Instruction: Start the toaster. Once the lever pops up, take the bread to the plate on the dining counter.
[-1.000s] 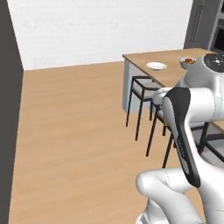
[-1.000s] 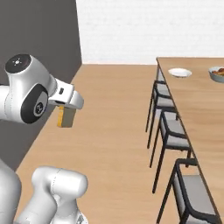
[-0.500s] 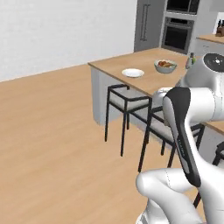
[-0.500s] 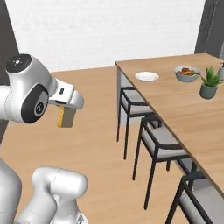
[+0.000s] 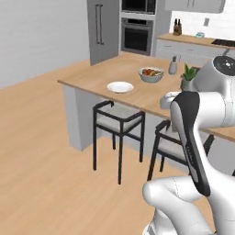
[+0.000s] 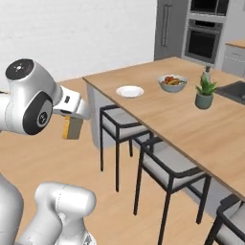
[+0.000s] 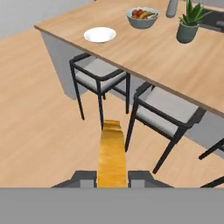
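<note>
My gripper (image 7: 112, 176) is shut on the bread (image 7: 112, 151), a golden-brown crusted slice seen edge-on between the fingers. In the right base view the bread (image 6: 72, 128) hangs below the hand, over the floor and left of the dining counter (image 6: 158, 109). The round white plate (image 7: 100, 34) lies near the counter's near-left end, far ahead of the gripper. It also shows as the plate (image 5: 120, 86) and the plate (image 6: 129, 91) on the light wooden top of the dining counter (image 5: 89, 77). The toaster is out of view.
A grey bowl of fruit (image 7: 142, 16) and a potted plant (image 7: 190, 24) stand beyond the plate. Black-framed chairs (image 7: 99, 74) (image 7: 164, 111) line the counter's near side. A fridge (image 5: 103, 27) and oven (image 5: 136, 34) stand at the back. Bare wooden floor (image 5: 41, 151) lies to the left.
The whole scene has swung and come closer, so the base has moved: the counter with the plate now sits nearer and more central. The bread stays in the shut gripper.
</note>
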Robot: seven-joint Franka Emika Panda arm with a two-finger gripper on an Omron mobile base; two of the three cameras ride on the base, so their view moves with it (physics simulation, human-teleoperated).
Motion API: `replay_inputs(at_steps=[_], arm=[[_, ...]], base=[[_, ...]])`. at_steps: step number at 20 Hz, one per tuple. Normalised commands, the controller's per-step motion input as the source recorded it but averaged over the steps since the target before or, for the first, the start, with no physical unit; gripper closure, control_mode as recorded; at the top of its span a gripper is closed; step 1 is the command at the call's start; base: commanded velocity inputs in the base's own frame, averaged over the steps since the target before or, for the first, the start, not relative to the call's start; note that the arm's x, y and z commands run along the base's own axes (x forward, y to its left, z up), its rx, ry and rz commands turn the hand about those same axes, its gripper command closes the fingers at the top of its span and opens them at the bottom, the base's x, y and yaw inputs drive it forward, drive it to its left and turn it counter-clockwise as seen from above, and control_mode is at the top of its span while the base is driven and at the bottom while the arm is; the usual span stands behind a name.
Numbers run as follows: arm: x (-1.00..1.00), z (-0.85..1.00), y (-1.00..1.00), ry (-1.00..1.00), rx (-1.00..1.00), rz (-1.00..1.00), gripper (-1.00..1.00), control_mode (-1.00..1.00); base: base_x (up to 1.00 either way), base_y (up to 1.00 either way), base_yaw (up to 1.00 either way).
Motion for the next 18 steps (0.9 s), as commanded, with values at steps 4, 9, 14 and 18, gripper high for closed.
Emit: replay_inputs(at_steps=[4, 9, 14, 18], arm=[[0.00, 0.00, 0.00, 0.00, 0.00, 0.00, 1.00, 1.00], [0.00, 0.00, 0.00, 0.00, 0.00, 0.00, 1.00, 1.00], [0.00, 0.00, 0.00, 0.00, 0.00, 0.00, 1.00, 1.00], [0.00, 0.00, 0.00, 0.00, 0.00, 0.00, 1.00, 1.00]], base=[[0.86, 0.96, -0.54], [0.80, 0.99, -0.53], [0.68, 1.00, -0.45], [0.77, 1.00, -0.40]])
